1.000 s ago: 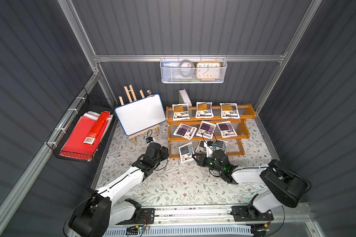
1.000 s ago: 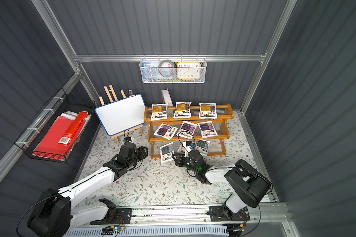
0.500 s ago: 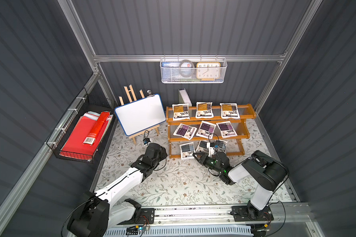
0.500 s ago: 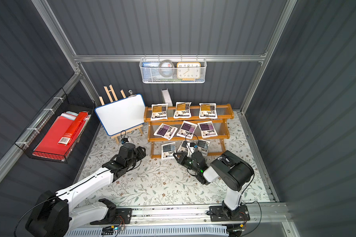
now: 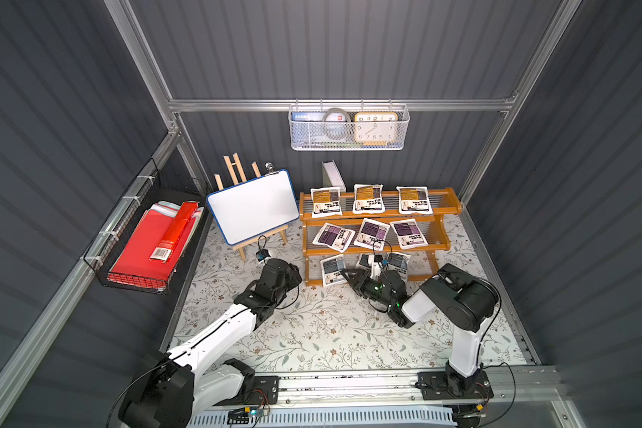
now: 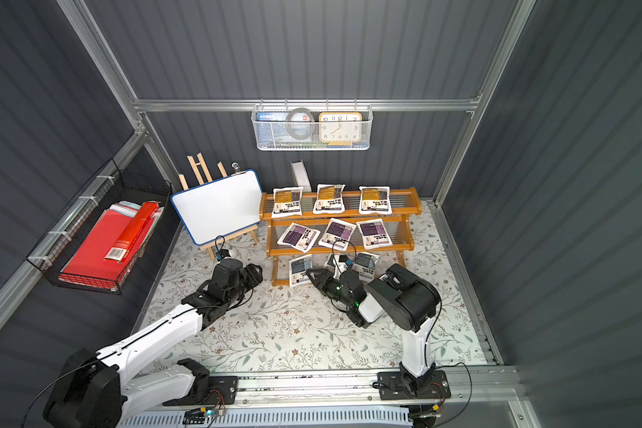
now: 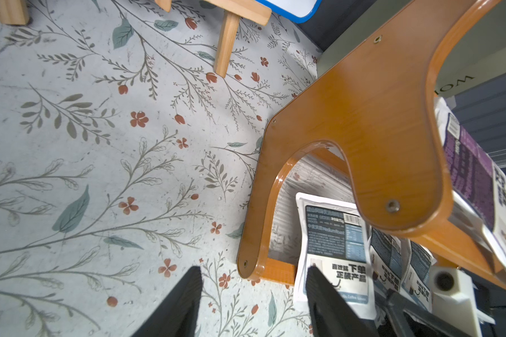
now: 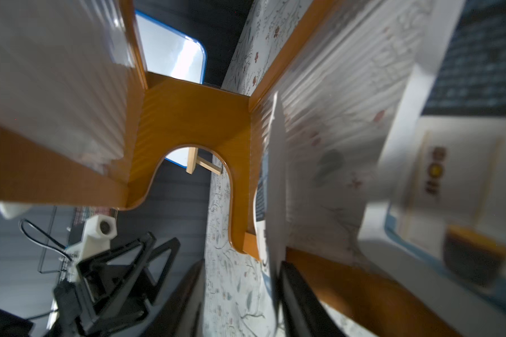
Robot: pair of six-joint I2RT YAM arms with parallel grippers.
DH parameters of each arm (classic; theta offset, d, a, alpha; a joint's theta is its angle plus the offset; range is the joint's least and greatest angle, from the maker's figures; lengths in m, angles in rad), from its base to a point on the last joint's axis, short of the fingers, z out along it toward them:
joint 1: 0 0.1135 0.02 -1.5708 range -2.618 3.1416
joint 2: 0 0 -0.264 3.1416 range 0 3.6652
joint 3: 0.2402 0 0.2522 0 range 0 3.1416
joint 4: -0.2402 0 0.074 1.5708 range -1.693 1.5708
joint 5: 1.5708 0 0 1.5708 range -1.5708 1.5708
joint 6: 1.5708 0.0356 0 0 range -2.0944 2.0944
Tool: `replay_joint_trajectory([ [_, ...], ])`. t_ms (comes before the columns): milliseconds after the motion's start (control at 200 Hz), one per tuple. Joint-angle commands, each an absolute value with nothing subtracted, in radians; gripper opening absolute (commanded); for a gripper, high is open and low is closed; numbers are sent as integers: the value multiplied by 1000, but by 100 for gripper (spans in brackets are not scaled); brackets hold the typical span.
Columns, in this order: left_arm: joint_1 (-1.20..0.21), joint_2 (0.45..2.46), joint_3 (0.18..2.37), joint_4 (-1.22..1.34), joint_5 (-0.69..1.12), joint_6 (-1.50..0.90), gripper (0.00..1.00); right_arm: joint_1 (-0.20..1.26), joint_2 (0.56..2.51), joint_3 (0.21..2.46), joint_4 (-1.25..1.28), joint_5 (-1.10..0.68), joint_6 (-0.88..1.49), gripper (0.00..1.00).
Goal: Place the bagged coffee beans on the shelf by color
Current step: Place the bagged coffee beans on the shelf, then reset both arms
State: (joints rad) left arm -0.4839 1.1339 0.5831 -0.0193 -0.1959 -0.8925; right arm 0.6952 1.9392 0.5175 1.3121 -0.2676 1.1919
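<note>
- You have three flat white square yellow-orange pouches in a row on the top tier of the stepped orange-brown wooden shelf.
- Three white purple pouches lie on the middle tier, each turned a little.
- On the lowest tier, the left grey-blue pouch has its lower edge over the front rail. The middle grey-blue pouch is partly hidden behind your right arm, and the right grey-blue pouch lies beside it.
- Your right pincer sits low in front of that tier, jaws well apart and gripping nothing. A pouch's white edge stands just beside one finger, and you cannot tell whether they touch.
- Your left pincer is by the shelf's left foot, jaws wide apart and empty above the floral-patterned worktop.
- A blue-rimmed whiteboard on a wooden easel stands just beside the shelf.
- A black wire basket of red folders hangs on the side wall.
- A white mesh basket with a clock hangs above the shelf.
</note>
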Motion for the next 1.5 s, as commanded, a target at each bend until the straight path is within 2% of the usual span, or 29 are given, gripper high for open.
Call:
replay_joint_trajectory([
  [0, -483, 1134, 588, -48, -200, -888, 63, 691, 1943, 533, 1341, -312, 1244, 72],
  [40, -483, 1135, 592, -52, -201, -888, 63, 690, 1932, 519, 1333, -310, 1252, 79],
  [50, -483, 1135, 592, -51, -200, -888, 63, 690, 1926, 515, 1329, -307, 1254, 83],
  [65, -483, 1136, 592, -53, -200, -888, 63, 688, 1923, 509, 1323, -305, 1257, 95],
  [90, -483, 1135, 592, -54, -200, -887, 63, 685, 1912, 502, 1304, -299, 1261, 99],
  [370, -482, 1143, 594, -57, -212, -886, 63, 653, 1765, 534, 941, -332, 1179, 99],
  [560, -481, 1139, 599, -65, -236, -875, 64, 651, 1600, 645, 423, -329, 908, 99],
  [735, -481, 1132, 630, -118, -335, -872, 66, 650, 1394, 675, 25, -268, 731, 99],
  [870, -480, 1150, 653, -186, -462, -924, 68, 648, 1233, 664, -234, -83, 705, 99],
  [1086, -453, 1216, 663, -201, -544, -945, 71, 623, 1002, 617, -467, 287, 806, 99],
  [1181, -421, 1247, 686, -196, -590, -909, 72, 539, 968, 603, -521, 402, 820, 99],
  [1306, -318, 1293, 720, -192, -630, -857, 76, 324, 983, 578, -484, 471, 782, 99],
  [1356, -281, 1310, 735, -198, -676, -862, 88, 229, 994, 570, -445, 497, 770, 99],
  [1381, -269, 1316, 741, -197, -705, -862, 98, 181, 1000, 565, -420, 509, 765, 99],
  [1496, -251, 1339, 742, -93, -831, -768, 100, 7, 1033, 537, -268, 559, 752, 99],
])
